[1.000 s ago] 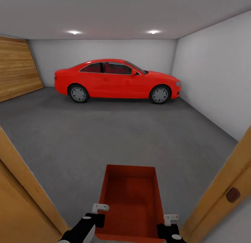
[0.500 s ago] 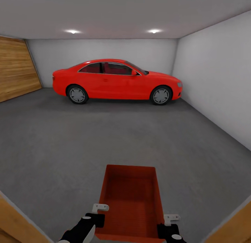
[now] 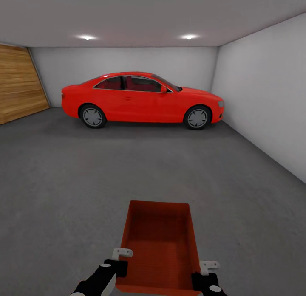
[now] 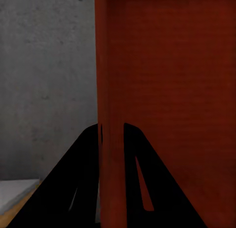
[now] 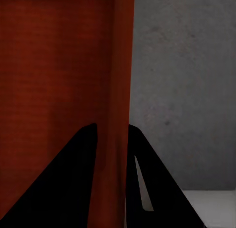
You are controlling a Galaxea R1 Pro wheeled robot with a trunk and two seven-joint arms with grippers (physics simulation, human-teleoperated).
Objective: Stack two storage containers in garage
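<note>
We're in the garage: grey floor [image 3: 127, 168] open ahead, red car [image 3: 142, 98] by the far wall. One bin [image 3: 159, 245] is carried low, left gripper [image 4: 112, 134] and right gripper [image 5: 112, 134] each pinching a side wall. Setting down and stacking remain, I'd judge.

1. both arms reach forward low at the front of the robot, 1 on each side of the storage container [image 3: 159, 245].
2. the left gripper [image 3: 121, 260] is clamped over the container's left wall, its 2 dark fingers [image 4: 88, 179] straddling it.
3. the right gripper [image 3: 203, 272] pinches the right wall the same way, 1 finger [image 5: 73, 184] inside, 1 outside.
</note>
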